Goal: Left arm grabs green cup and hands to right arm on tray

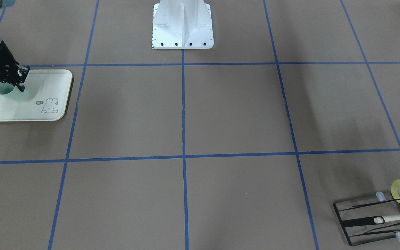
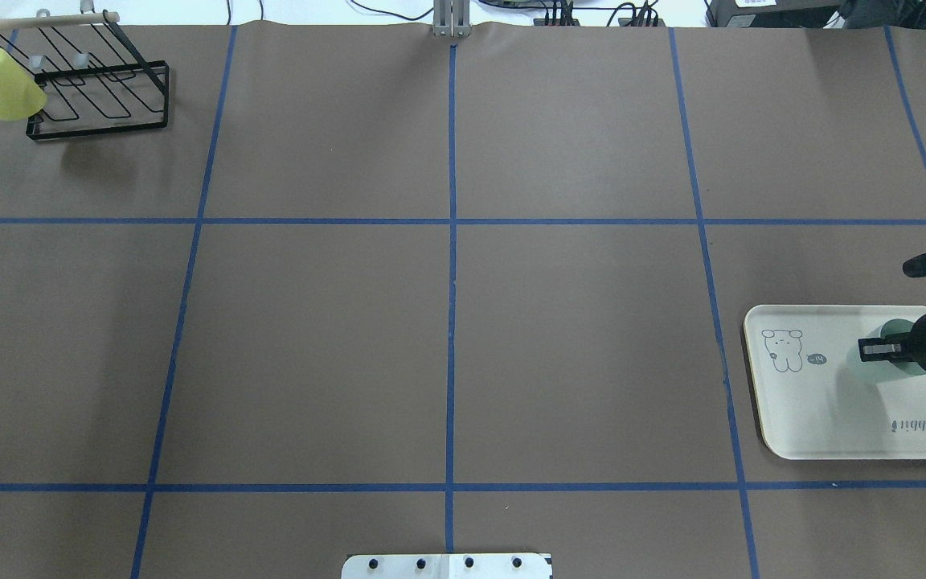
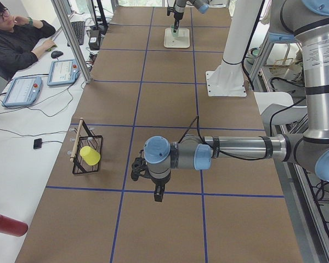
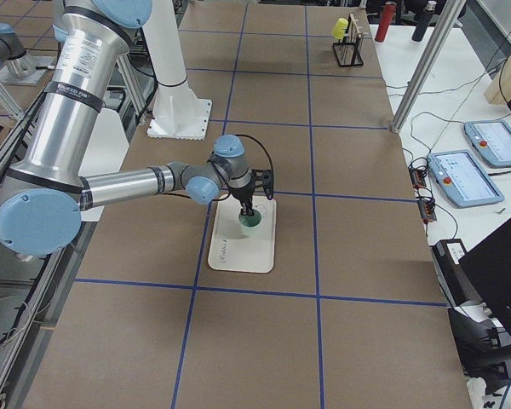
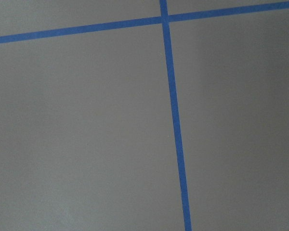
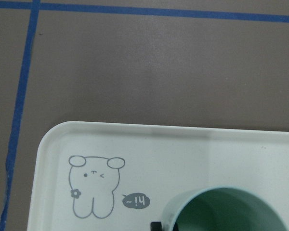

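Right gripper (image 1: 17, 85) straddled the cup (image 1: 2, 90) rim; it was nearly closed; whether gripping or starting to release could not be told. Cup stood upright on the tray (image 1: 19, 111), clear of its edges. Left gripper (image 3: 155, 189) hung over open table (image 1: 186, 114); jaws open.

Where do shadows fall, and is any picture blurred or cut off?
Overhead exterior: soft shadow beside the black wire rack. Exterior front-facing: faint broad shadows across the table. Left wrist: slightly soft blue tape. Right wrist: sharp, green cup cropped.
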`<state>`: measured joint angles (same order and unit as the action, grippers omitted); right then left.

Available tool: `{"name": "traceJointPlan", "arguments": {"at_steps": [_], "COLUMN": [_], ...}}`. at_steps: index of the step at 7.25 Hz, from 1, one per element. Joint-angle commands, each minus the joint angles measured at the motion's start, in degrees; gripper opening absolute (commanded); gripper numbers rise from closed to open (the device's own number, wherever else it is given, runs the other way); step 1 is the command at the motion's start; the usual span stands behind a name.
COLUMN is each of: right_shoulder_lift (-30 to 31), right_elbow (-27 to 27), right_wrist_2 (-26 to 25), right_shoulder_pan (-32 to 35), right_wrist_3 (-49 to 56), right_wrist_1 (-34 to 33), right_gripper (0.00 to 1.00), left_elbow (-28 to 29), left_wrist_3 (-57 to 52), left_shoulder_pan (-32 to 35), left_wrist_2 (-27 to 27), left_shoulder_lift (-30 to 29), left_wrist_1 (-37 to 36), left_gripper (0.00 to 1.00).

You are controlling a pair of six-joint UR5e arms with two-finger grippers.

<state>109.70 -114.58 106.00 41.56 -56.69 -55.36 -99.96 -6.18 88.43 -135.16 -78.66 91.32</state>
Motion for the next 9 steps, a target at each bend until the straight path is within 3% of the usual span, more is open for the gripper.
{"name": "traceJointPlan", "arguments": {"at_steps": [1, 4, 6, 9], "right_shoulder_lift": [-2.0, -2.5, -2.3, -4.0], "right_elbow": [1.8, -0.5, -1.1, -1.3], "right_wrist_2": [-2.7, -1.9, 2.0, 11.6], "right_shoulder_pan": [-1.3, 0.6, 4.5, 17.2], "right_wrist_3": [-0.1, 0.8, 4.2, 20.8], "right_wrist_1": [0.0, -0.1, -0.2, -8.2], "right_gripper": [1.00, 1.00, 1.00, 1.00], "left_elbow": [0.0, 0.1, 0.1, 0.1], "left_wrist_3": [0.0, 0.0, 0.0, 0.0], "left_shoulder_pan": [0.0, -0.1, -0.1, -0.1], "left_wrist_2": [0.1, 0.0, 0.0, -0.1], "left_shoulder_lift": [-0.2, -0.3, -0.6, -0.5], "left_wrist_1": [-0.1, -0.1, -0.1, 0.0], "left_gripper": [1.00, 1.00, 1.00, 1.00]}}
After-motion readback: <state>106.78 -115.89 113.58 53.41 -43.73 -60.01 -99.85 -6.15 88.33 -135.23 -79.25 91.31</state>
